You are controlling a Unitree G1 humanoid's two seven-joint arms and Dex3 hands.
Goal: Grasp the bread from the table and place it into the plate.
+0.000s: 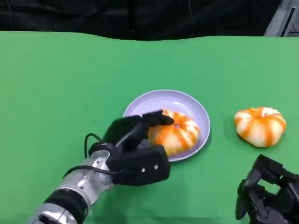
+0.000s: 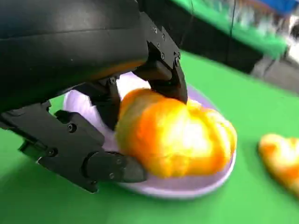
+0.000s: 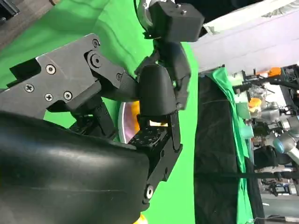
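Note:
A round orange-and-white striped bread (image 1: 180,133) lies in the pale lilac plate (image 1: 140,100) at the table's centre. My left hand (image 1: 135,149) is opening to let go of it at the near left side, one finger over its top. In the left wrist view the black fingers (image 2: 163,70) open around the bread (image 2: 182,140), which rests on the plate (image 2: 187,186). A second striped bread (image 1: 259,125) sits on the green cloth to the plate's right, and shows blurred beyond the plate in the left wrist view (image 2: 282,161). My right hand (image 1: 268,193) hovers low at the near right, holding nothing, fingers loosely bent (image 3: 159,93).
A green cloth (image 1: 56,93) covers the whole table, with wide bare room to the left and behind the plate. A black backdrop (image 1: 140,18) runs along the far edge.

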